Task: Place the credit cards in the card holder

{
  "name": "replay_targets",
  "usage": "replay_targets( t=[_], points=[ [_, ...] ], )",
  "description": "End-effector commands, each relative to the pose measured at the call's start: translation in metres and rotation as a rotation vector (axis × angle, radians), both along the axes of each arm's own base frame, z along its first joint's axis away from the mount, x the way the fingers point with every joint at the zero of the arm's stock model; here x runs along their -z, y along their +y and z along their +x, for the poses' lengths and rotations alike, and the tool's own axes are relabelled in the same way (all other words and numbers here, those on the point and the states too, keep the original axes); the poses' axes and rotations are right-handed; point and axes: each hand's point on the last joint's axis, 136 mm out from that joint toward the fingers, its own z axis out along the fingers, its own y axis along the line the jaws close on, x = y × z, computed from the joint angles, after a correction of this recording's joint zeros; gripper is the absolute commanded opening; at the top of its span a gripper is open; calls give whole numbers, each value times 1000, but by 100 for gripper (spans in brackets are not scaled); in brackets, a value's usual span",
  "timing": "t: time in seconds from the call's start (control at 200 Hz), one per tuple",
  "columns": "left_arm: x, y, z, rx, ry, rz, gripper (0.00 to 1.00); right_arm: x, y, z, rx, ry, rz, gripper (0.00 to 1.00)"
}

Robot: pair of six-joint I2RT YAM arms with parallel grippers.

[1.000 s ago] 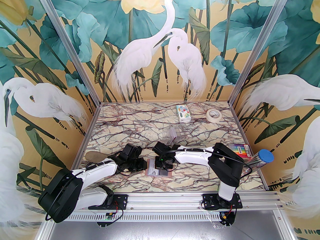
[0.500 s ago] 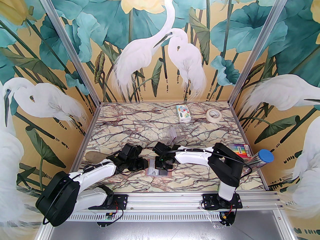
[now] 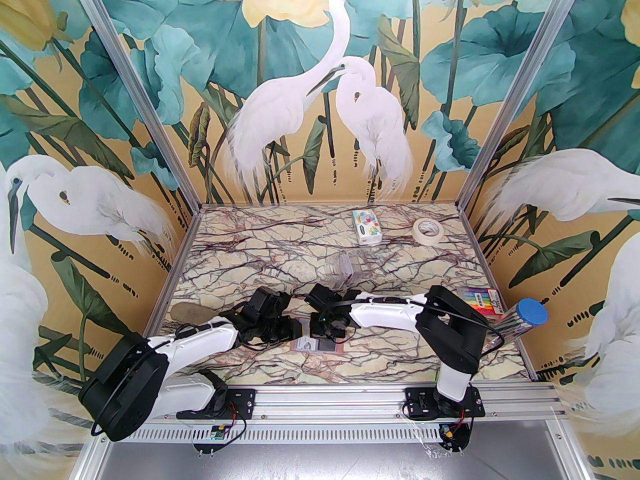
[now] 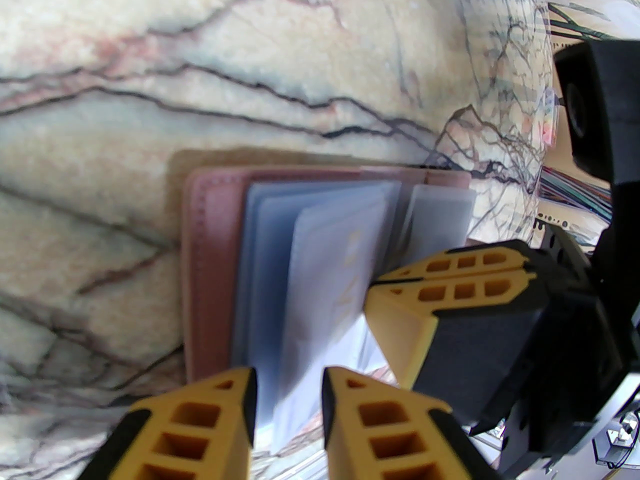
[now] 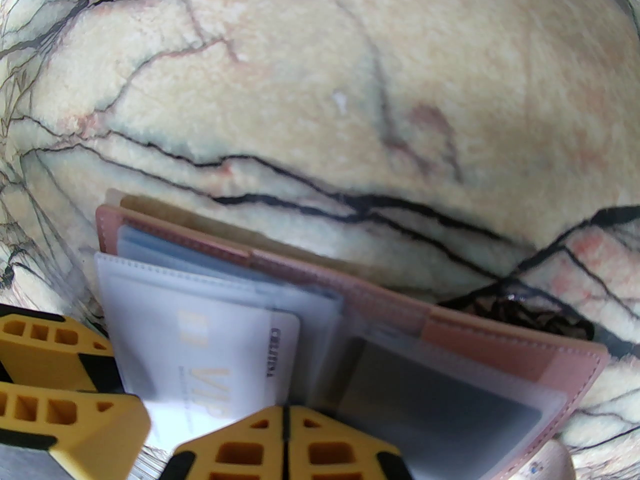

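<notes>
**Card holder** [image 3: 340,350]: dusty-pink folding wallet, lying open and flat on the marble-veined tabletop [image 3: 250,258]. It sits at lower centre of the top view, between the two arm ends. Its long axis runs left to right across that frame. In the right wrist view its far edge slants from middle left down to lower right. Clear plastic sleeves fan up from the middle fold.

**Credit cards** [image 5: 215,363]: two can be told apart, both inside the holder's outline.
- Pale card [image 5: 200,348]: gold lettering, held in a clear sleeve over the left half of the holder in the right wrist view.
- Dark grey card [image 5: 430,403]: lies in a sleeve over the right half.
- A blue-tinted layer shows under the upper left sleeves; whether it is a card cannot be told.

**Left pincer** [image 4: 288,383]: bottom edge of the left wrist view. The yellow fingers stand a narrow gap apart, tips at the near edge of an upstanding sleeve. Whether they touch it cannot be told.

**Right pincer** [image 5: 285,418]: bottom centre of the right wrist view. The fingers are pressed together, tips down at the holder's middle fold among the sleeves.

**Other items**, all well apart from the holder:
- Tissue pack [image 3: 367,226] and tape roll [image 3: 428,230], upper right of the tabletop.
- Clear stand [image 3: 345,268], mid-tabletop.
- Pen pack [image 3: 482,300] and blue-capped tube [image 3: 525,318], right edge.
</notes>
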Motion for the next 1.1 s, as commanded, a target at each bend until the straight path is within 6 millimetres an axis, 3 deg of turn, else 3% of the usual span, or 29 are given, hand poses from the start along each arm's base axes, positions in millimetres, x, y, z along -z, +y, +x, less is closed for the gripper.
replay_targets(
  t=[0.0, 0.405, 0.67, 0.79, 1.095],
  points=[
    [-8, -10, 6, 10, -17, -33, 28, 15, -11, -7, 3, 36, -48, 6],
    [-19, -21, 6, 28, -34, -76, 24, 4, -7, -5, 2, 26, -26, 7],
    [-35, -34, 9, 18, -46, -175, 24, -27, -9, 0, 15, -27, 0, 22],
    [-38, -37, 9, 23, -54, -180, 25, -40, -17, 4, 25, -56, -7, 25],
    [-49, -53, 8, 46, -67, -244, 29, -57, -67, 25, 127, -108, -34, 27]
  ],
)
